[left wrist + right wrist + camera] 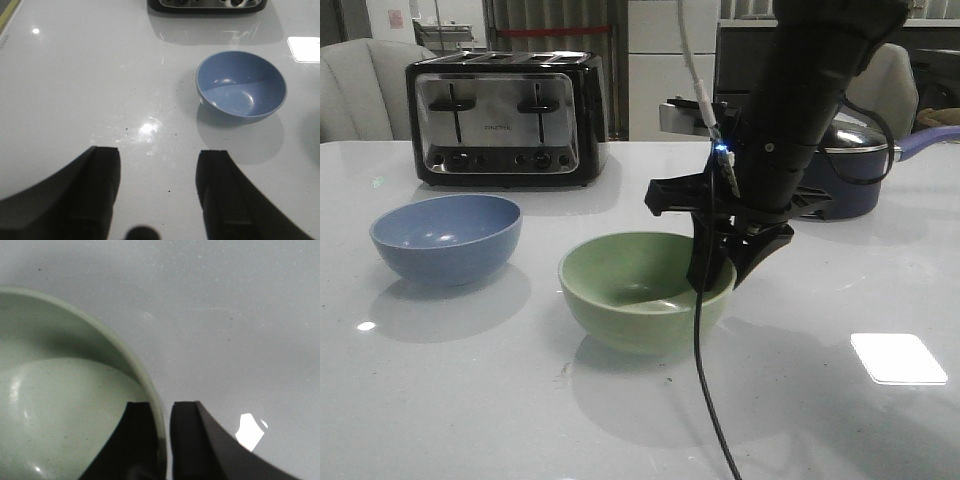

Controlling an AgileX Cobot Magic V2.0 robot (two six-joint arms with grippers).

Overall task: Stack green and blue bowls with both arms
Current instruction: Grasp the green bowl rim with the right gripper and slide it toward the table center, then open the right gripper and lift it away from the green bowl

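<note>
The pale green bowl (630, 290) stands on the white table near the middle. My right gripper (720, 270) comes down on its right rim, one finger inside the bowl and one outside. In the right wrist view the green bowl's rim (150, 390) runs between the two fingers of the right gripper (161, 410), which are partly open. The dusty blue bowl (445, 238) stands empty to the left of the green one. In the left wrist view my left gripper (157, 160) is open and empty over bare table, well short of the blue bowl (241, 85). The left arm is not in the front view.
A black-and-chrome toaster (505, 118) stands at the back left behind the blue bowl; its base shows in the left wrist view (207, 5). A dark navy lidded saucepan (855, 165) with a purple handle (930, 140) stands at the back right behind my right arm.
</note>
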